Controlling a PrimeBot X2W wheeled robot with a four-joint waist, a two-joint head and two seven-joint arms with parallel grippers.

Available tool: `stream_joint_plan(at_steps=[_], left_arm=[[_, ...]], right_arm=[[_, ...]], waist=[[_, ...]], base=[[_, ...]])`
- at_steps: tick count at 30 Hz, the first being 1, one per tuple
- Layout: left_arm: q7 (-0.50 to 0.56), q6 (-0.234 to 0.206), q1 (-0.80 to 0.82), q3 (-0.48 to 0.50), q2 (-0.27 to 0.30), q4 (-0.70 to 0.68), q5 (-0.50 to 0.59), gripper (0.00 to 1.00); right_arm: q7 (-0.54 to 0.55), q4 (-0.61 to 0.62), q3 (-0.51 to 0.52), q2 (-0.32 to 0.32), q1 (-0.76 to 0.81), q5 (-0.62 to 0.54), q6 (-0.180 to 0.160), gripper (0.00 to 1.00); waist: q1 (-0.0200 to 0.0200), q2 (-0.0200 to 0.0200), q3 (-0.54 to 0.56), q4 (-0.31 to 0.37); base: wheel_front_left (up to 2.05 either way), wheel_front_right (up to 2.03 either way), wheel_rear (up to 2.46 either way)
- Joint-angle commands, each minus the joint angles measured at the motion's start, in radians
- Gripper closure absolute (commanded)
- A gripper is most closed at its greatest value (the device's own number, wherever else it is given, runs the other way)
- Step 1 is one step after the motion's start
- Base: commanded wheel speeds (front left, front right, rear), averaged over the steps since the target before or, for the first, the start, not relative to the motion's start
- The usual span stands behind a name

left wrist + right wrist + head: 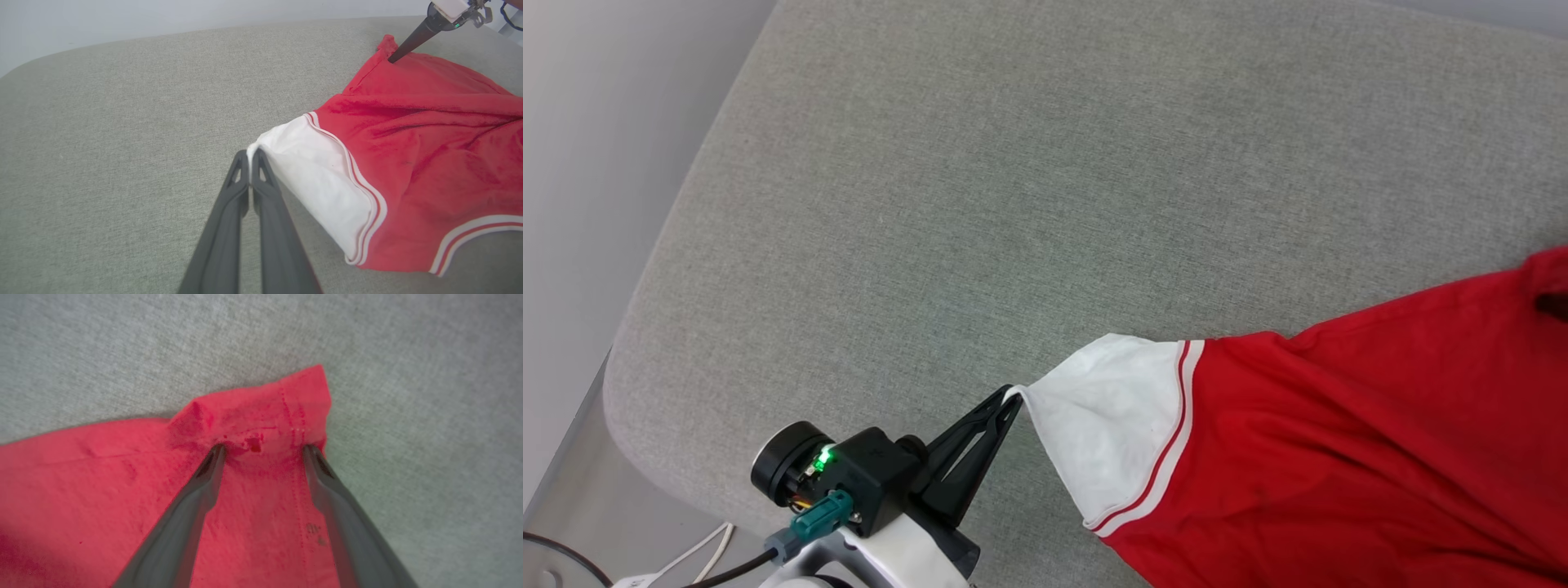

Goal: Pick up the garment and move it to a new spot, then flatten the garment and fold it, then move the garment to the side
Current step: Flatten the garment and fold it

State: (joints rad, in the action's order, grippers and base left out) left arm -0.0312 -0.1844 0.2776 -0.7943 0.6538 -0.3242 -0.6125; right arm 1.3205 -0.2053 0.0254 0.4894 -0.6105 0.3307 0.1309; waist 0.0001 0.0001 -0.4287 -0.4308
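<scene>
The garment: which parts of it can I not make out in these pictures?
Head view: the garment is cut off by the right and bottom edges.
Left wrist view: the shut left tool hides its sleeve tip.
Right wrist view: blur hides fine cloth detail near the right tool.

Bright, even light, soft shadows; rt wrist view blurry.

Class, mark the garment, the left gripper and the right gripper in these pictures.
garment (1111, 408): head view, on its white sleeve.
left gripper (249, 158): left wrist view, between fingertips pinching the sleeve's edge.
right gripper (263, 450): right wrist view, between its spread fingertips on red cloth.
</scene>
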Motion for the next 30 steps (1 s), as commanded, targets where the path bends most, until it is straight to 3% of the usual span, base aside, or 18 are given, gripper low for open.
stream_joint_plan(at_steps=[1,2,3,4,9,16,25,30], left_arm=[[-0.010,0.004,0.016,0.000,-0.006,0.006,-0.001,1.00],[-0.010,0.005,0.016,-0.001,-0.008,0.010,-0.002,1.00],[-0.012,0.006,0.015,-0.002,-0.010,0.014,-0.003,1.00],[-0.014,0.008,0.015,-0.003,-0.012,0.017,-0.003,1.00],[-0.016,0.005,0.015,-0.003,-0.011,0.031,-0.006,1.00],[0.000,-0.017,-0.002,0.019,0.037,0.010,-0.005,1.00],[0.046,-0.057,-0.015,0.066,0.139,-0.076,0.001,1.00],[0.064,-0.098,-0.019,0.128,0.221,-0.163,0.000,1.00]], right_arm=[[0.002,-0.049,-0.024,-0.006,0.046,0.003,0.000,0.00],[0.005,-0.054,-0.033,-0.002,0.058,0.006,0.000,0.00],[0.006,-0.059,-0.038,0.003,0.067,0.009,0.000,0.56],[0.004,-0.064,-0.038,0.007,0.072,0.012,0.000,1.00],[-0.039,-0.069,-0.024,0.000,0.068,0.028,0.000,1.00],[-0.180,-0.075,-0.023,0.001,-0.001,0.078,0.000,1.00],[-0.340,-0.074,-0.020,-0.028,-0.044,0.203,0.000,1.00],[-0.379,-0.005,-0.036,-0.028,-0.050,0.274,0.000,1.00]], waist=[[-0.0001,-0.0001,-0.005,-0.010],[-0.0001,-0.0001,-0.006,-0.012],[-0.0001,-0.0001,-0.006,-0.014],[-0.0001,-0.0001,-0.005,-0.015],[-0.0001,-0.0001,0.022,-0.013],[-0.0001,-0.0001,0.114,0.029],[-0.0001,-0.0001,0.288,0.129],[-0.0001,-0.0001,0.365,0.197]], base=[[0.00,0.00,0.00],[0.00,0.00,0.00],[0.00,0.00,0.00],[0.00,0.00,0.00],[0.00,0.00,0.00],[0.00,0.00,0.00],[0.00,0.00,0.00],[0.00,0.00,0.00]])
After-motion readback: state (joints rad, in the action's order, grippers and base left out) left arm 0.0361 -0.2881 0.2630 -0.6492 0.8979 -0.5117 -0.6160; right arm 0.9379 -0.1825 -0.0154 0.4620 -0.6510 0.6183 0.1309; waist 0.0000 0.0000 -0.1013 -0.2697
